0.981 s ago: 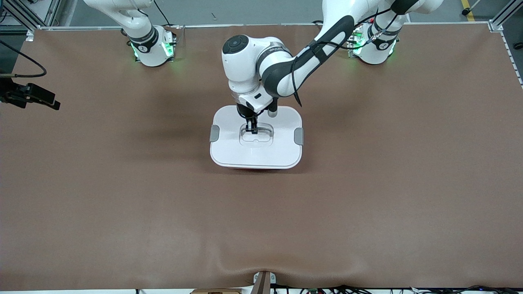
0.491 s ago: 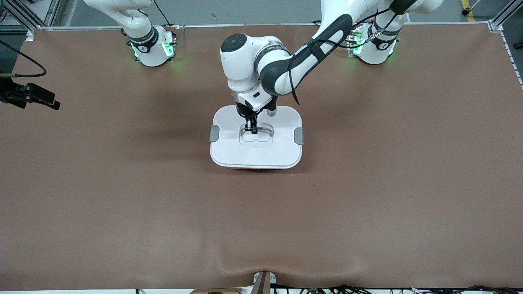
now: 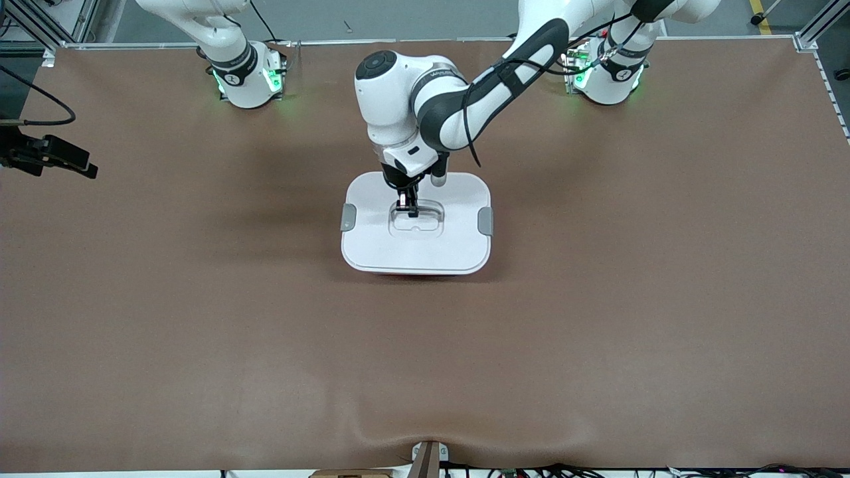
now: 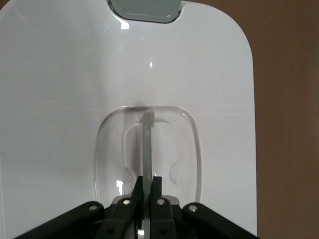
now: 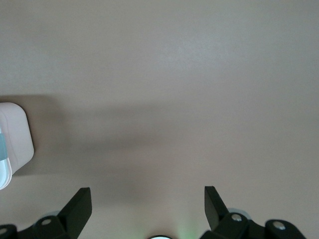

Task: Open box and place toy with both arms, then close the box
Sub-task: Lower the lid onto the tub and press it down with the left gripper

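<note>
Box (image 3: 416, 245) lidded — left pincer (image 3: 410, 211) clamping handle (image 4: 147, 144).

Brown table cover (image 3: 199, 318), aluminium frame rail (image 3: 398, 41), grey floor (image 3: 398, 16)

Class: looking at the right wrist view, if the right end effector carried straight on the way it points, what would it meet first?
Probably the bare table: the open right end effector points down at it, and only a corner of the box sits aside.
</note>
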`<action>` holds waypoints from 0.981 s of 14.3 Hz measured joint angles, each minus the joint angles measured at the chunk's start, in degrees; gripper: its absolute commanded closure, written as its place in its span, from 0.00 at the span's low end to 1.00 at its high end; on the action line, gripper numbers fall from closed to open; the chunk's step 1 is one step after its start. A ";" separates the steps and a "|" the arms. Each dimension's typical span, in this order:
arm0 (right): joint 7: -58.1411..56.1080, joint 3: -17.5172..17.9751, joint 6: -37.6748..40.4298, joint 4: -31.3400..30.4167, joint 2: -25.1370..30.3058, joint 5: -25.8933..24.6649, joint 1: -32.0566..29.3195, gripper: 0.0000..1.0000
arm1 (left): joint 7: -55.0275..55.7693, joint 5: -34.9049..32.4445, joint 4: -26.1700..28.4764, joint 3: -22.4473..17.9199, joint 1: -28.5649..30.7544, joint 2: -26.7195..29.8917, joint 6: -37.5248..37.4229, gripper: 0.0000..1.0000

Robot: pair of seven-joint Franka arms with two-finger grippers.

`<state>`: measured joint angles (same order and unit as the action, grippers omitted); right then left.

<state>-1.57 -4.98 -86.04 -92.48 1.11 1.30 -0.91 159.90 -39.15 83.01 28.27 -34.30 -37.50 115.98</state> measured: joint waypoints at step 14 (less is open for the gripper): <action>-0.01 0.00 0.01 0.01 0.00 0.00 0.00 0.00 | 0.85 -0.01 0.42 -0.04 -0.08 -0.07 -0.16 1.00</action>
<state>-1.58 -4.98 -86.02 -92.47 1.11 1.30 -0.91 160.76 -39.16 83.43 28.23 -34.38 -37.57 115.82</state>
